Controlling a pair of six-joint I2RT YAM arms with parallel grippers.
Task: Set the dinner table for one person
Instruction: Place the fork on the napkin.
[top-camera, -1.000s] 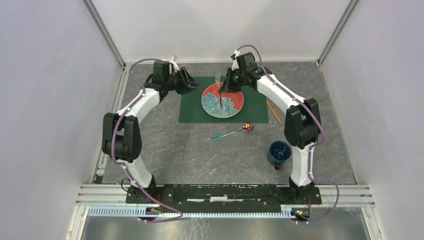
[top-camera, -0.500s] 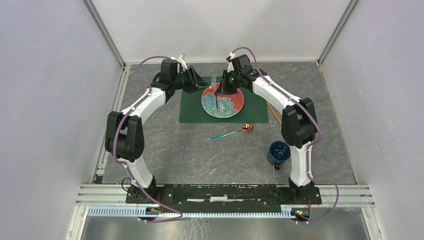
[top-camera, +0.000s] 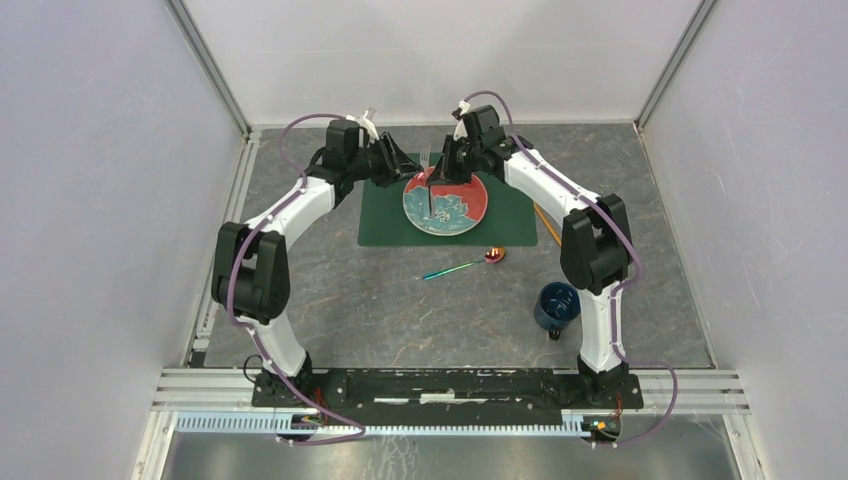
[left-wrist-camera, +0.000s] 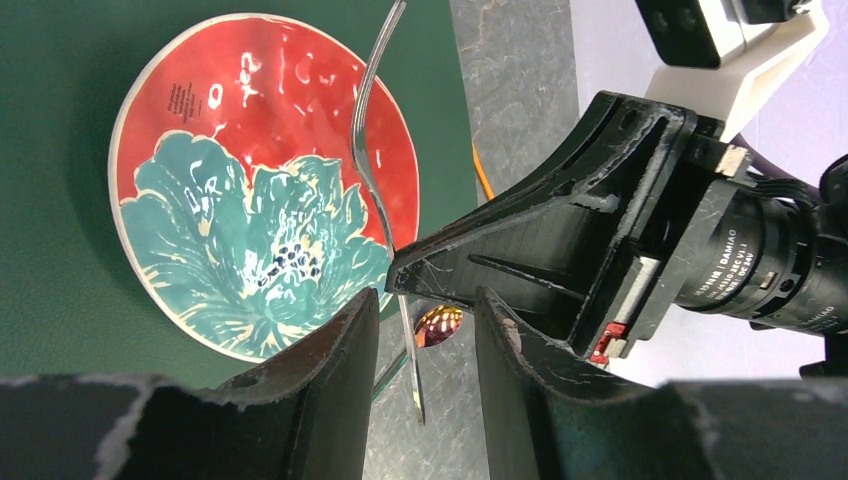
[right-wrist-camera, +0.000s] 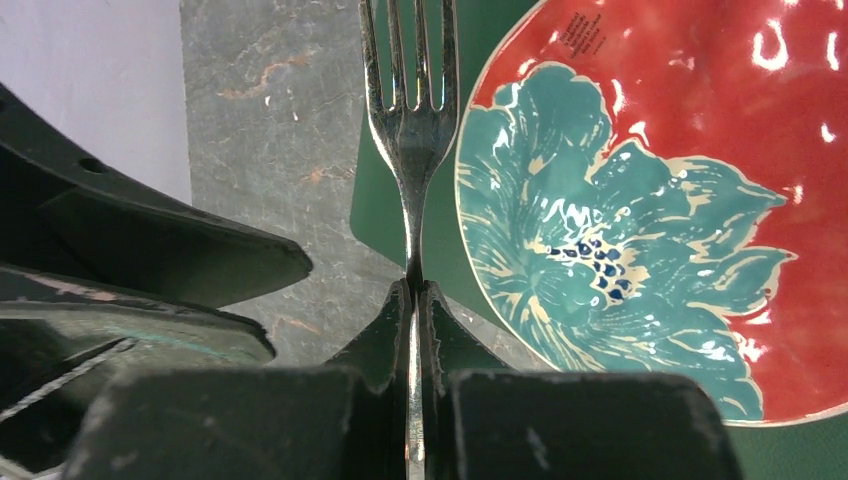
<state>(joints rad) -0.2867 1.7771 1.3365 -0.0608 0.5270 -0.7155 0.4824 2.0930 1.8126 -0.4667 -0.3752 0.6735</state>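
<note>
Your arms reach toward the desk's (top-camera: 400, 300) far edge: right pincer (right-wrist-camera: 413, 292) clamping the fork (right-wrist-camera: 408, 120), left pincer (left-wrist-camera: 428, 305) half-open beside it.

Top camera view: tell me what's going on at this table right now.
The right claw is shut on a fork, holding it up near the far edge of the red flowered plate on the green placemat. The left claw faces it, jaws open, the fork's handle seen in their gap: likely a handover. A spoon and blue mug wait on the dinner table.
</note>
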